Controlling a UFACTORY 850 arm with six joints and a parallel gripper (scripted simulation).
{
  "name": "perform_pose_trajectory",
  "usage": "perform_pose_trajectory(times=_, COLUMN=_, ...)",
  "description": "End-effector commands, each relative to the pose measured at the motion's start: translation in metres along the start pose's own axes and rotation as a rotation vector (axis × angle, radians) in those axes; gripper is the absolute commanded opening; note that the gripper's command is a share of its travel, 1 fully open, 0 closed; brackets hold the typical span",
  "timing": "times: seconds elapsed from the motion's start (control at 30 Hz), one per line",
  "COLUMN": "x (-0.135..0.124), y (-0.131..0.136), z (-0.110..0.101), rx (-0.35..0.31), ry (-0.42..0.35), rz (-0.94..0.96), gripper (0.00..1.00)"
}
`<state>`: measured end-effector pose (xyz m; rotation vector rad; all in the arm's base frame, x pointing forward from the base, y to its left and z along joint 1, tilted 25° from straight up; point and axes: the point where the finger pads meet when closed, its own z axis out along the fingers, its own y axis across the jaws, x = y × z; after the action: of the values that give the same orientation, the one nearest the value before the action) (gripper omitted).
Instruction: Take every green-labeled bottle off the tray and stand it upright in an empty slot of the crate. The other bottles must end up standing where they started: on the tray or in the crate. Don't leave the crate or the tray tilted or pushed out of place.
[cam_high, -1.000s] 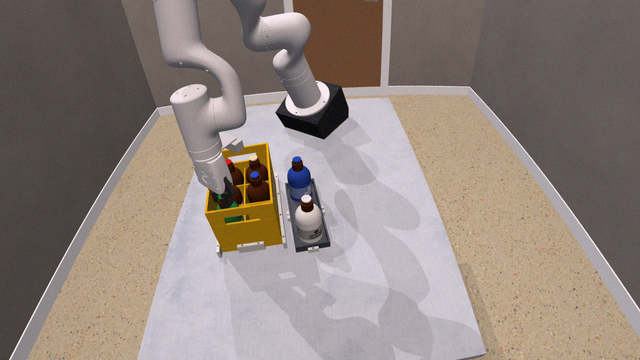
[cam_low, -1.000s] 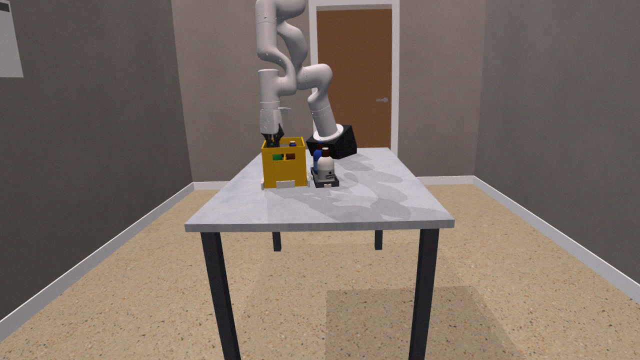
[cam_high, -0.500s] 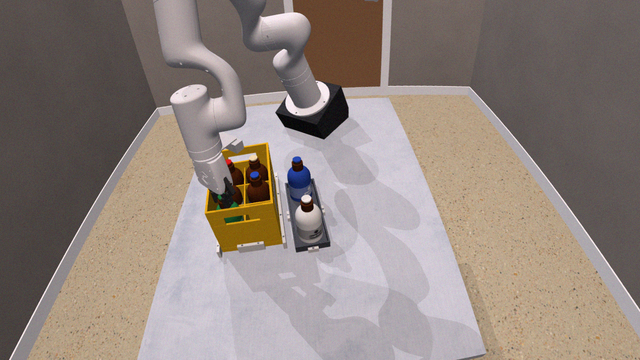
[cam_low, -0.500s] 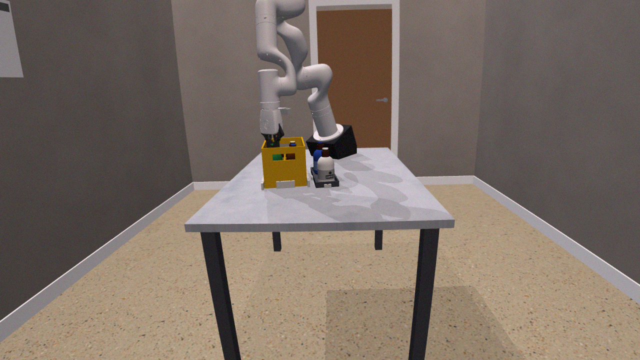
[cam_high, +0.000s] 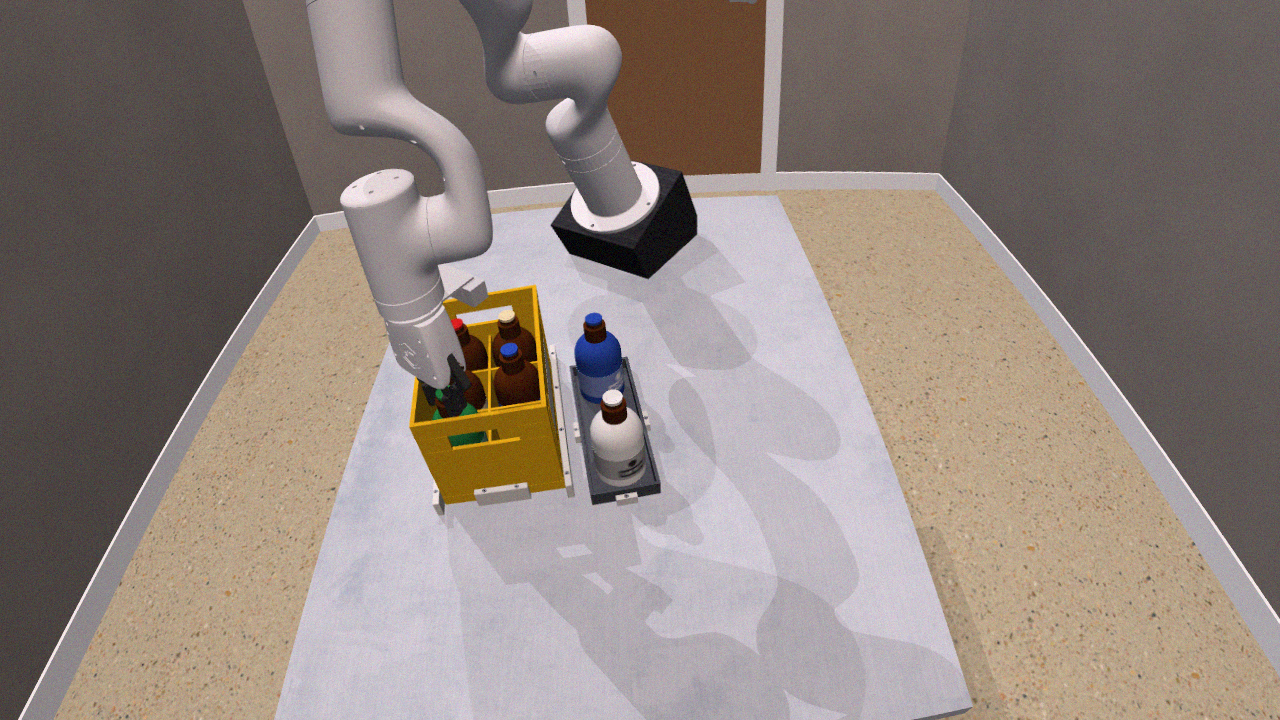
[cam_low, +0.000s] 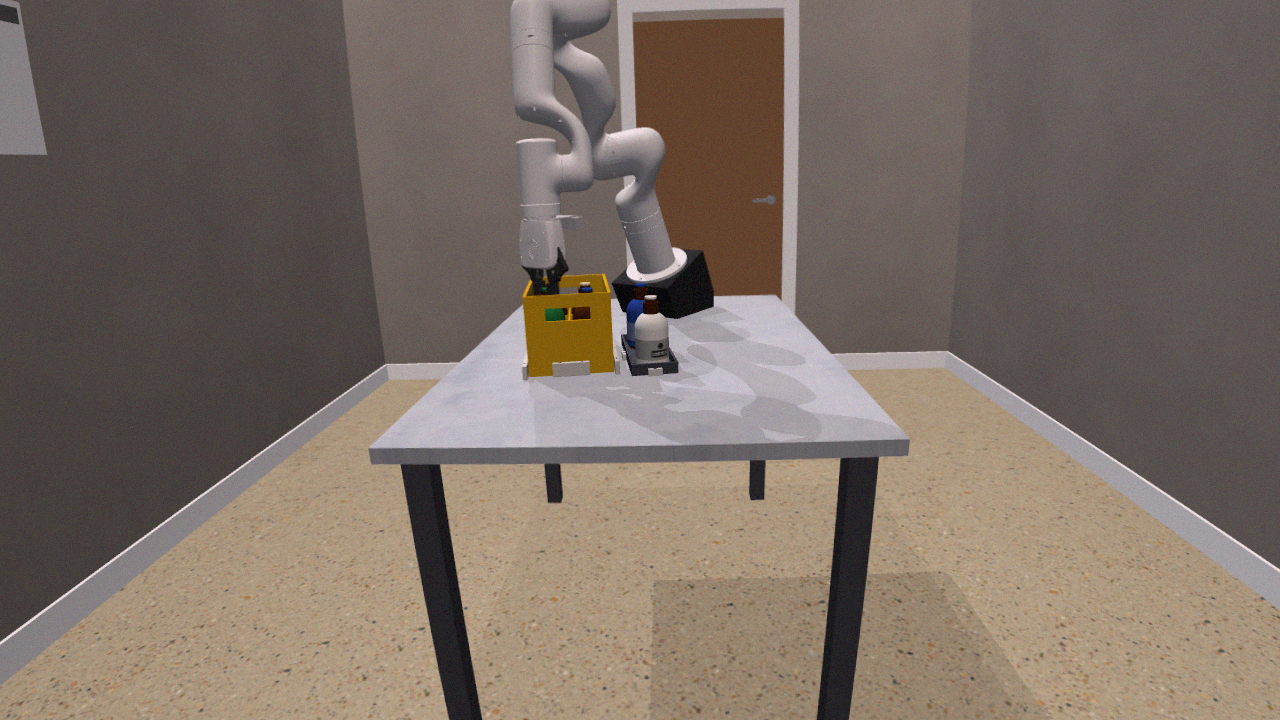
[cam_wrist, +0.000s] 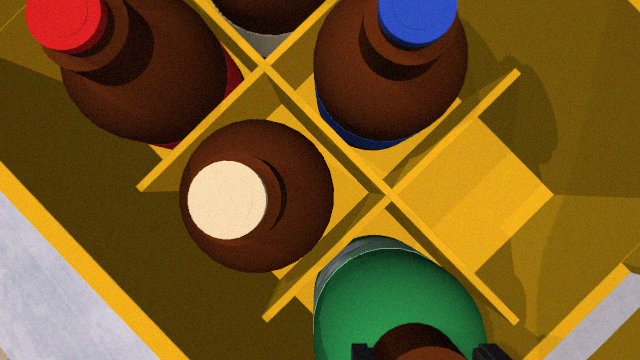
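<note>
A yellow crate (cam_high: 501, 461) (cam_low: 570, 344) (cam_wrist: 90, 270) with divided slots stands on the table's left. My gripper (cam_high: 450, 390) (cam_low: 544, 284) (cam_wrist: 422, 352) is shut on the neck of the green-labeled bottle (cam_high: 463, 414) (cam_wrist: 395, 295). The bottle hangs upright, low inside the crate's front-left slot; whether it rests on the bottom is hidden. Several brown bottles fill other slots: a red-capped one (cam_high: 458, 325) (cam_wrist: 62, 22), a cream-capped one (cam_wrist: 227, 200) and a blue-capped one (cam_high: 510, 351) (cam_wrist: 415, 20). The slot (cam_wrist: 470, 185) beside the green bottle is empty.
A dark tray (cam_high: 623, 488) (cam_low: 650, 367) lies right of the crate, holding a blue-labeled bottle (cam_high: 597, 358) and a white-labeled bottle (cam_high: 617, 443) (cam_low: 650, 333), both upright. The arm's black base (cam_high: 631, 228) stands at the back of the table.
</note>
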<state>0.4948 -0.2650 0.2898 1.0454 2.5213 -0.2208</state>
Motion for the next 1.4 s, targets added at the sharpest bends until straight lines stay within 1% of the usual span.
perform_pose_trajectory(times=0.0, x=-0.001, y=0.0, z=-0.001, rx=-0.001, ry=-0.001, rz=0.0, gripper=0.0)
perform_pose_trajectory(times=0.6, x=-0.001, y=0.0, z=0.001, rx=-0.001, ry=-0.001, rz=0.0, gripper=0.0)
perform_pose_trajectory(times=1.37, x=-0.001, y=0.0, z=0.01, rx=-0.001, ry=-0.001, rz=0.0, gripper=0.0)
